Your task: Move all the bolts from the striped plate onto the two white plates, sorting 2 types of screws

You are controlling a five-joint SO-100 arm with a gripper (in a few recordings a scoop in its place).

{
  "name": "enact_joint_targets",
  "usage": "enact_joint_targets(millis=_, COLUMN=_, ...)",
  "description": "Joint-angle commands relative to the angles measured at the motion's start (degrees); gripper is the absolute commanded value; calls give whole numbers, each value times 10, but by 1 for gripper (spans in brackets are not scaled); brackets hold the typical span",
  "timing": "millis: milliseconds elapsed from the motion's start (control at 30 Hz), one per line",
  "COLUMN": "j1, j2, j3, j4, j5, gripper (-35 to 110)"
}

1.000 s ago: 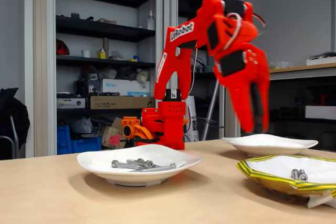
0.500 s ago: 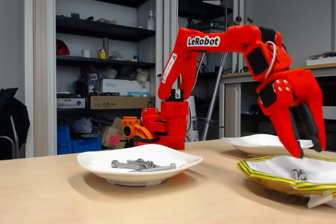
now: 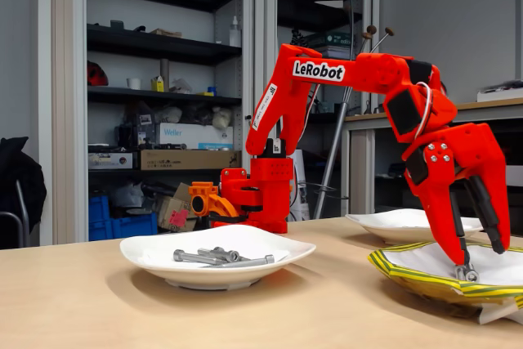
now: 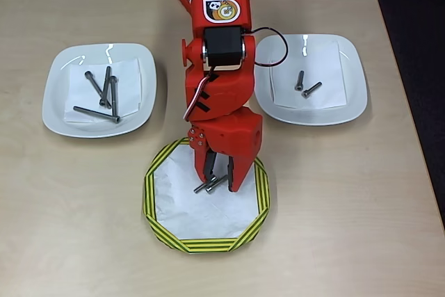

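The arm (image 3: 351, 79) has swung down over the striped plate (image 4: 156, 206) — the gripper (image 4: 220, 181) now straddles the last two short bolts (image 4: 211, 185), jaws apart, nothing held. Long bolts (image 4: 104, 92) lie on the left white plate (image 4: 59, 113), short ones on the right — a pickup looks imminent.

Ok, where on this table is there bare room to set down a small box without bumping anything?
Free: the table right of the striped plate and below the right plate; also the stretch below the left plate. Crowded: the middle, where the end effector hangs open over two bolts.
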Motion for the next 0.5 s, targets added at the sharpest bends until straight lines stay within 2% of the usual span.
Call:
enact_joint_targets(millis=0, j1=0, j2=24, j3=14, j4=-3, j5=-11, gripper=16)
enact_joint_targets(millis=200, j1=5, j2=18, j3=60, j4=-57, j5=-23, gripper=15)
enact_joint_targets(millis=467, j1=13, j2=-15, j3=47, j4=-79, j5=-41, gripper=14)
